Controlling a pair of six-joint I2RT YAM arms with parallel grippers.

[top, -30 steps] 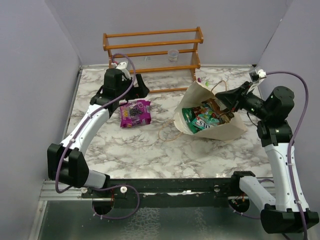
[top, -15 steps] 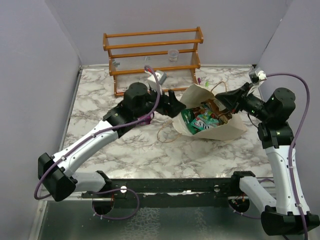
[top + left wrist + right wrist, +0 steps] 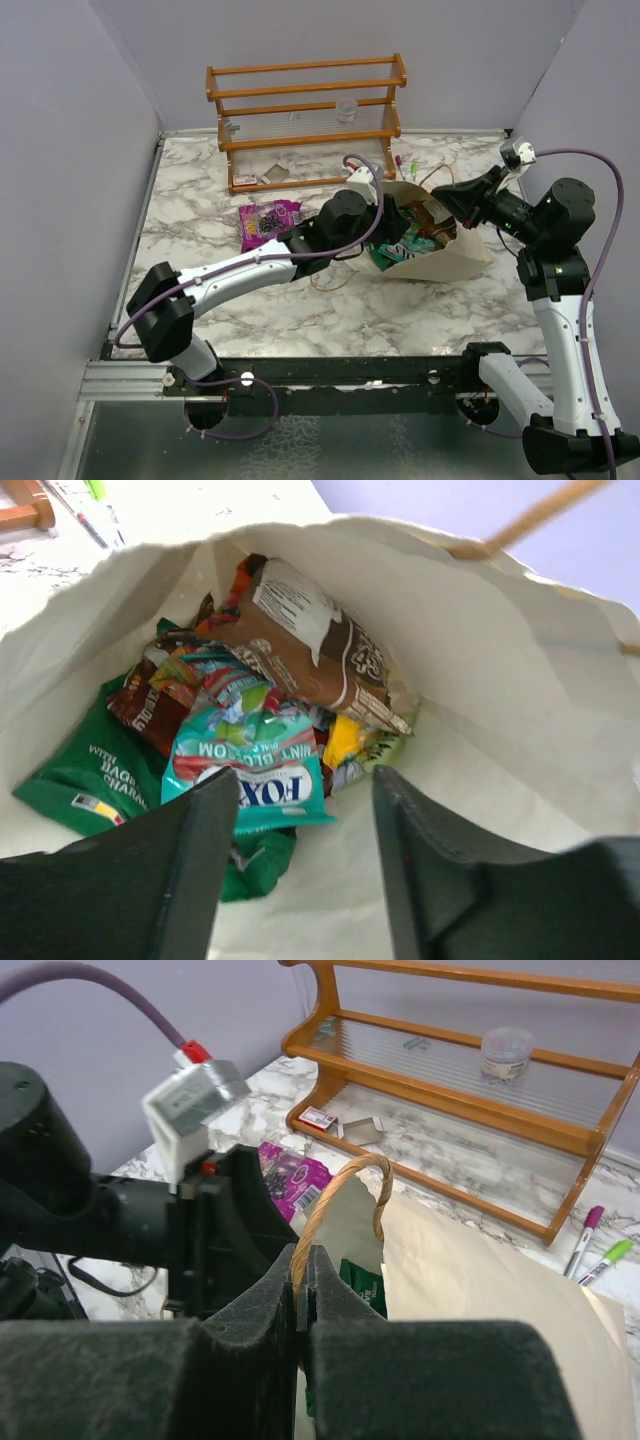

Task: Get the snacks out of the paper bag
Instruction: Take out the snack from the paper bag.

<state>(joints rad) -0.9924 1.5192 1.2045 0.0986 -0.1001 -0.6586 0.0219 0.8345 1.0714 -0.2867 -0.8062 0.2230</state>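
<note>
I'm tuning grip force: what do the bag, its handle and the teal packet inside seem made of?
The bag looks like matte cream paper: soft creases, no shine. Its handle looks like tan paper cord, possibly fibre twine. The teal packet looks like glossy printed foil or plastic film, crinkled and catching light.

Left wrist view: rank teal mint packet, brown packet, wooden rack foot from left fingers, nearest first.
1. Teal foil mint packet: just beyond the left gripper.
2. Brown foil packet: behind it, upper centre.
3. Orange wooden rack foot: far top-left corner.
</note>
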